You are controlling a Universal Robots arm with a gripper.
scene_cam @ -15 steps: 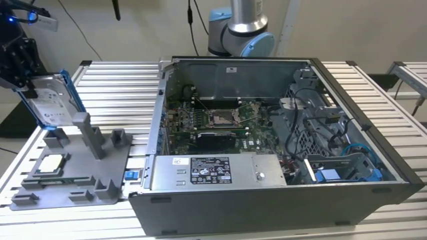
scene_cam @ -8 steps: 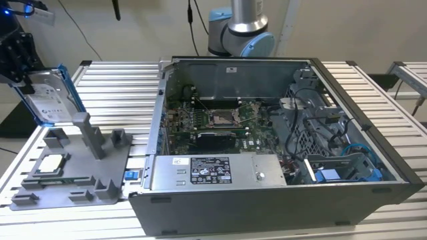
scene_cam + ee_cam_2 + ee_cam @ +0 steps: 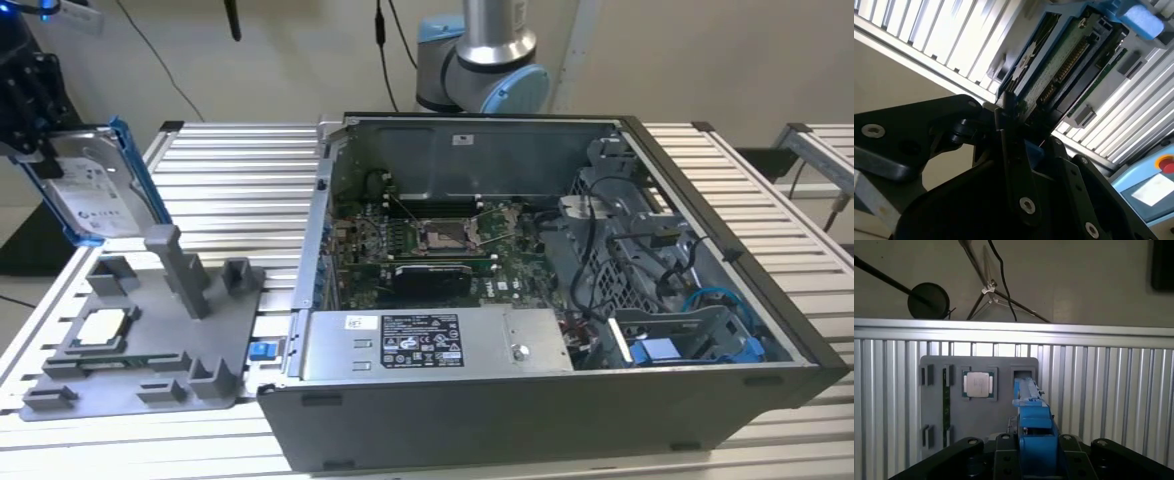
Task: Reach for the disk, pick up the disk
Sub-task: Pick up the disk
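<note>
Disk (image 3: 91, 195) first: at about ten o'clock in the exterior view it hangs on edge in its blue frame with the white label facing us, clear above the slatted counter (image 3: 227, 170). The end effector (image 3: 38, 140) sits at about eleven o'clock of the disk, closed on its upper end. In the second wrist view the black fingers (image 3: 1013, 165) pinch the edge of the disk (image 3: 1064, 65), with only that edge between them.

We judge the reach done and the pick-up in its lifting stage, since the disk touches nothing but the end effector. Any further travel, in our judgement, calls for a firm hold, because most of the disk's weight hangs away from the fingers. It also calls for keeping the lower corner clear of what stands beneath.

Moving right, the grey fixture tray (image 3: 147, 395) lies at five o'clock of the disk, just below it. The tray carries an upright post (image 3: 180, 265) and a small square chip (image 3: 104, 328). In the first wrist view an empty slot (image 3: 1024, 374) shows beyond the blue frame (image 3: 1031, 420), beside the chip (image 3: 978, 385).

Further right, from centre to four o'clock, the open computer case (image 3: 534, 420) stands well apart.
</note>
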